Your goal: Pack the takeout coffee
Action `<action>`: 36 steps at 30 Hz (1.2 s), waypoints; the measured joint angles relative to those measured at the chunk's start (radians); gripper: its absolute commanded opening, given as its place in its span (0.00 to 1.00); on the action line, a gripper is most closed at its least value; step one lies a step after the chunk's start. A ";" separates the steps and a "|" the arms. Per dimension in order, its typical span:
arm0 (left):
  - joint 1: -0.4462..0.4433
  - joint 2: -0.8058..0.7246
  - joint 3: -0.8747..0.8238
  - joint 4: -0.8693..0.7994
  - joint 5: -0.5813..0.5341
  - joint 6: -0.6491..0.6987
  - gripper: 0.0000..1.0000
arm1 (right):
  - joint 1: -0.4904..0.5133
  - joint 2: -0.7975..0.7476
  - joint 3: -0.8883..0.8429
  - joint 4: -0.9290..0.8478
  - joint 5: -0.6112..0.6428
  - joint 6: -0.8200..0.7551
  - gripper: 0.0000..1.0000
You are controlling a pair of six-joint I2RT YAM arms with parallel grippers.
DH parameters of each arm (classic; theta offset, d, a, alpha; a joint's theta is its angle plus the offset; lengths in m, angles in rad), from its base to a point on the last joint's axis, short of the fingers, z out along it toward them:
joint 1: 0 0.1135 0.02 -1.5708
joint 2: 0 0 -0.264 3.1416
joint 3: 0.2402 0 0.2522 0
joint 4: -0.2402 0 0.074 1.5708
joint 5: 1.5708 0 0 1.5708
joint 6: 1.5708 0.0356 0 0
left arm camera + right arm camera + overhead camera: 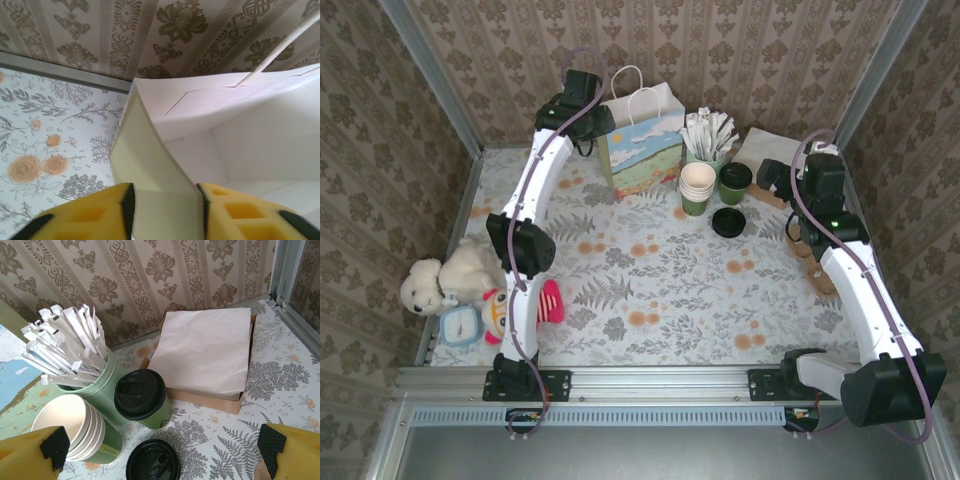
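The takeout coffee (735, 182) (142, 398), a short dark-green cup with a black lid, stands upright at the back right of the table. My right gripper (772, 183) (162, 447) hovers just right of it, open wide and holding nothing. The white gift bag (642, 140) with a landscape picture stands upright at the back centre. My left gripper (600, 112) (165, 200) is at the bag's top left corner. Its yellow fingers (90, 217) are partly closed astride the bag's cream side wall (150, 165). The wall reaches both pads; a firm pinch cannot be made out.
A stack of lidless green cups (697, 187) (75, 432) and a green cup of paper-wrapped sticks (708, 140) (75, 345) stand left of the coffee. A loose black lid (728, 221) (152, 462) lies in front. A napkin box (205, 352) sits behind. Plush toys (450, 280) lie at the left edge.
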 measured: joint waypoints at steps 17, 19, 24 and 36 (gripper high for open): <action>0.004 -0.239 -0.289 0.035 -0.041 0.079 0.00 | 0.002 0.000 -0.018 -0.002 -0.057 0.031 1.00; 0.005 -0.296 -0.346 0.051 -0.026 0.083 0.00 | 0.008 0.007 -0.005 -0.024 -0.090 0.029 1.00; 0.005 -0.433 -0.490 0.084 0.043 0.115 0.00 | 0.064 0.042 0.052 -0.052 -0.168 0.004 1.00; -0.048 -0.665 -0.796 0.115 0.253 0.180 0.00 | 0.203 0.160 0.264 -0.234 -0.307 -0.097 1.00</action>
